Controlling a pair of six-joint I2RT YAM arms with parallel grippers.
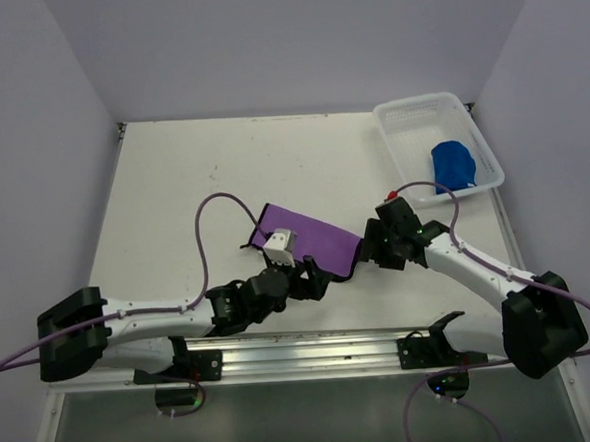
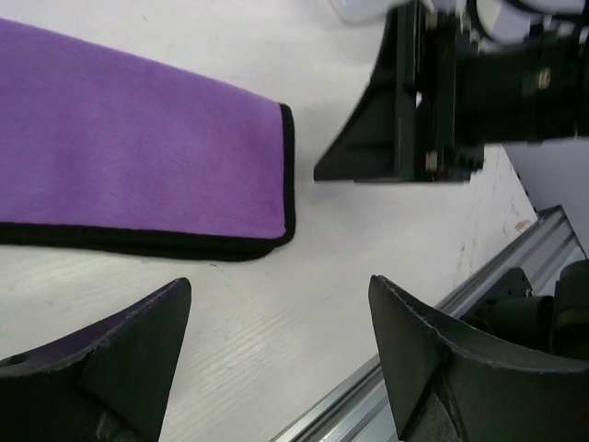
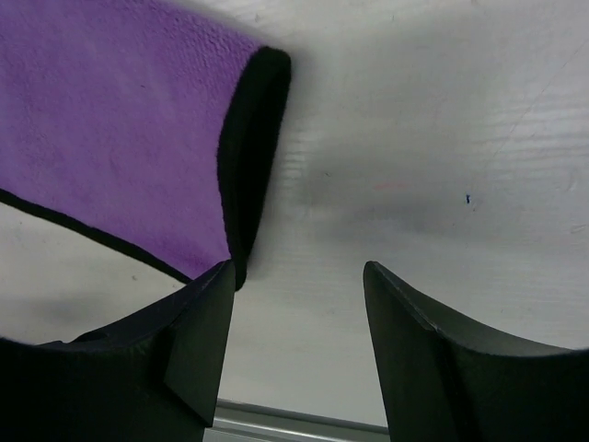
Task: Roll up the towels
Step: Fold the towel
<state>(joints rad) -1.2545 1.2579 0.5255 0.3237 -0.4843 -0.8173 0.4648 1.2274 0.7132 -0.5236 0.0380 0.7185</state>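
A purple soft cloth with a black edge [image 1: 311,242] lies flat and folded at the middle of the white tabletop [image 1: 173,188], its long side slanting from upper left to lower right. The left gripper [image 2: 276,368] hovers just below the cloth's lower edge in the overhead view. Its two black fingers [image 2: 120,368] are spread wide with only bare table between them, and it holds nothing. The right gripper [image 3: 299,350] sits at the cloth's right end, its jaws parted and empty too. In its wrist view the cloth's black folded edge comes right up to the tip of the finger at the left of the frame; whether they touch I cannot tell. The plain bright blue cloth [image 1: 452,163] lies bunched inside the white plastic mesh basket [image 1: 420,128] at the upper right of the overhead frame, well apart from both grippers. A silver metal rail [image 1: 313,352] runs along the bottom edge of the table.
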